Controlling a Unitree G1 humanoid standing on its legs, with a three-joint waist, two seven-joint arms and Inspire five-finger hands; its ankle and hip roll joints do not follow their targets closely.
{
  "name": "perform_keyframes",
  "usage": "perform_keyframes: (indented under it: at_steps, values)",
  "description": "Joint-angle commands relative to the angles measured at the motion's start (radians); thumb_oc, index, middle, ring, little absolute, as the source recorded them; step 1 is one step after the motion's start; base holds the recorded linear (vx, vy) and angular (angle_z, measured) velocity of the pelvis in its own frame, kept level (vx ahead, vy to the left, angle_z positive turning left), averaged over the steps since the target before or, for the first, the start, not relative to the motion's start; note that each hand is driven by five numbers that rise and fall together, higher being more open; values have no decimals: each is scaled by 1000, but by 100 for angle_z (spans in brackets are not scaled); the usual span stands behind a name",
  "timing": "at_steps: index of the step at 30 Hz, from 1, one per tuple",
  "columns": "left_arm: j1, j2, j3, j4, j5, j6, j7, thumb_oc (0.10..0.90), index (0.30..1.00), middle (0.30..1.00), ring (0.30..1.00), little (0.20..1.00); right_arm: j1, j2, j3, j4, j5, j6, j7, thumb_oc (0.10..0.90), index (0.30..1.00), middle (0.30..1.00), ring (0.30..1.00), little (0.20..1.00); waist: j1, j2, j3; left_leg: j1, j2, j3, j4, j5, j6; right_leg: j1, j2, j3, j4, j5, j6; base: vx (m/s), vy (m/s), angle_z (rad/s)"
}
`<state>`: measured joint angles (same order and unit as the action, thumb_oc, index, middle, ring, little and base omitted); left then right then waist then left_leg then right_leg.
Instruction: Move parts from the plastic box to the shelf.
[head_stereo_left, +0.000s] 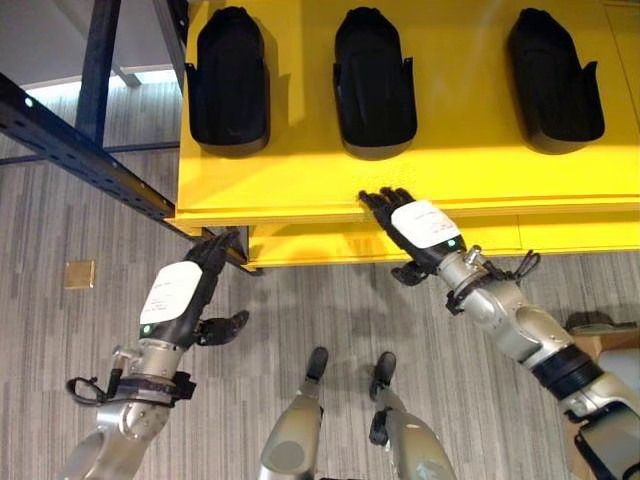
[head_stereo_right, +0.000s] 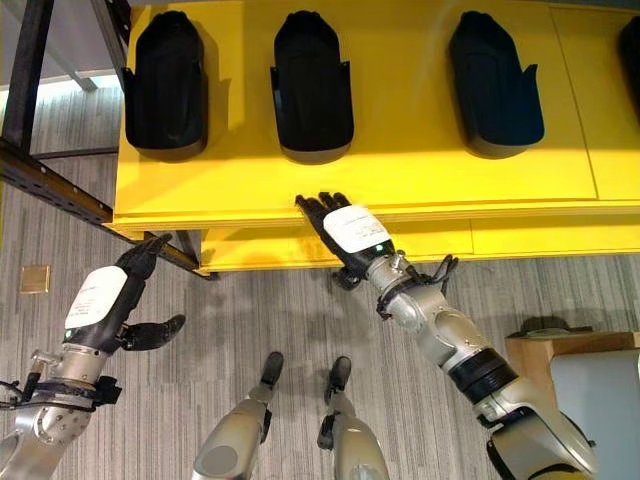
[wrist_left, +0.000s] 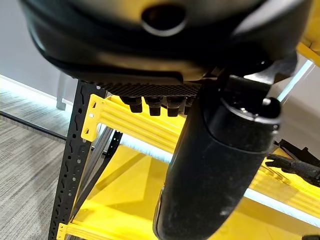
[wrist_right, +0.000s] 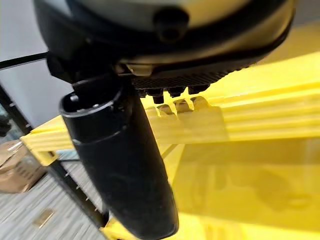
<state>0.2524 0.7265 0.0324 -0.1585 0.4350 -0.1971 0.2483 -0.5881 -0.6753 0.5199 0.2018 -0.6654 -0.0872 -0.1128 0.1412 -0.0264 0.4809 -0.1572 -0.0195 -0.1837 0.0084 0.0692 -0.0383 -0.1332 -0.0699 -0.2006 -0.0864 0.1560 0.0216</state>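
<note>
Three black, shiny plastic parts sat in a row on the top of the bright yellow metal shelf (head_stereo_left: 470, 165). The left black part (head_stereo_left: 229, 80), the middle black part (head_stereo_left: 373, 82) and the right black part (head_stereo_left: 553, 80) lay apart from each other, each one long with a round end.

The right hand (head_stereo_left: 415, 228) reached to the front edge of the shelf, below the middle part. Its fingers (head_stereo_right: 322, 210) were straight and held just above the yellow edge. It held nothing.

The left hand (head_stereo_left: 190, 290) was lower, near the left corner of the shelf, by the dark blue metal beam (head_stereo_left: 80, 150) of the rack. Its fingers pointed up at the corner and looked loose, with the thumb (head_stereo_left: 222, 326) sticking out to the side. It held nothing either.

A small tan square plate (head_stereo_left: 79, 274) lay on the grey striped floor (head_stereo_left: 300, 310), well to the left.
</note>
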Motion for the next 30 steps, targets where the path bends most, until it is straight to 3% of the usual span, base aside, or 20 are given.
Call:
perform_keyframes:
  at_steps: [1,13,30]
  values:
    - [38,32,55,-110,-31,-37,57,900,1000,1000,1000,1000,-117,-23,-21,-95,1,-17,-96,900,1000,1000,1000,1000,-10,-40,-67,-23,-67,49,15,-54,88,-42,-44,42,110,-95,65,0,0,0]
    - [41,10,65,-98,-18,-30,58,900,1000,1000,1000,1000,-83,-25,-105,-180,16,-14,-115,900,1000,1000,1000,1000,-12,-53,-73,-24,-64,50,18,-60,87,-42,-42,48,109,-99,63,0,0,0]
    - [54,21,77,-103,-30,-30,54,900,1000,1000,1000,1000,-135,10,-51,-48,32,17,-119,900,1000,1000,1000,1000,11,-51,-44,-57,-67,46,36,-58,86,-69,-46,44,119,-98,62,0,0,0]
